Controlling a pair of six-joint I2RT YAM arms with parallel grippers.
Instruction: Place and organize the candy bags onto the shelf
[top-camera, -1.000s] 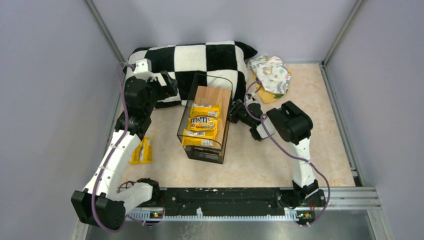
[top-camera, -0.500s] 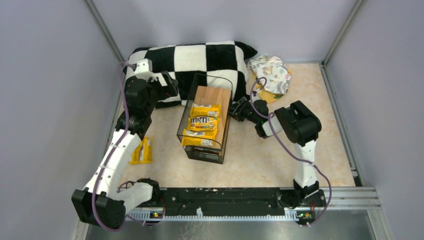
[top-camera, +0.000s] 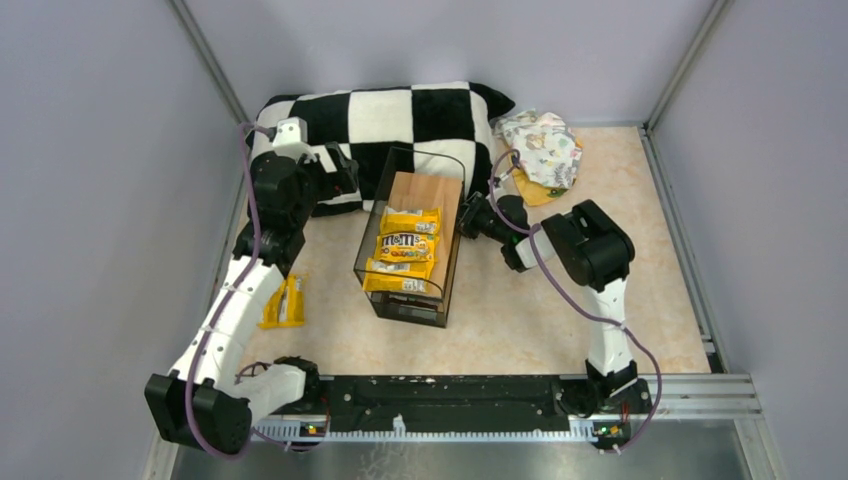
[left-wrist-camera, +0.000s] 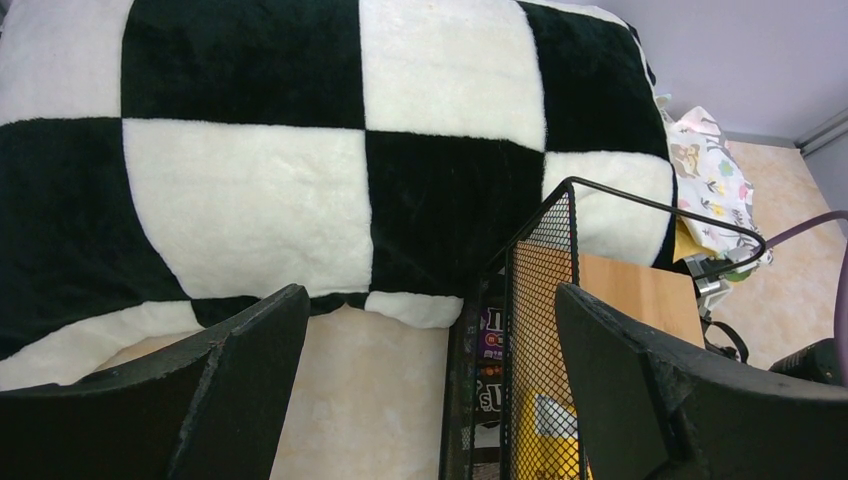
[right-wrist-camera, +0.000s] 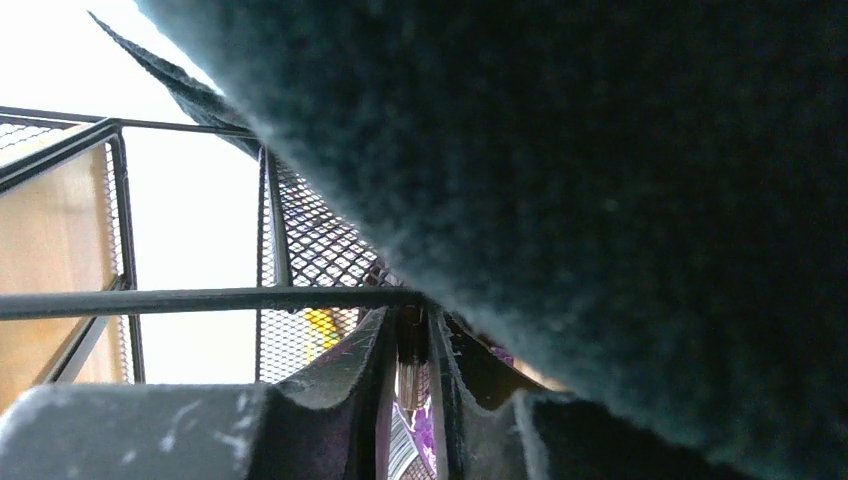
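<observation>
From above, three yellow bags are counted on the board of one shelf, which stands before one pillow. A fourth bag lies on the beige table beside the left arm. One cloth lies at the back right, and grey walls enclose the table.

In the left wrist view, the left gripper is spread wide and nothing is held. A dark bag is seen under the board.

In the right wrist view, the right gripper is nearly closed, and a thin shelf wire seems to be pinched.
</observation>
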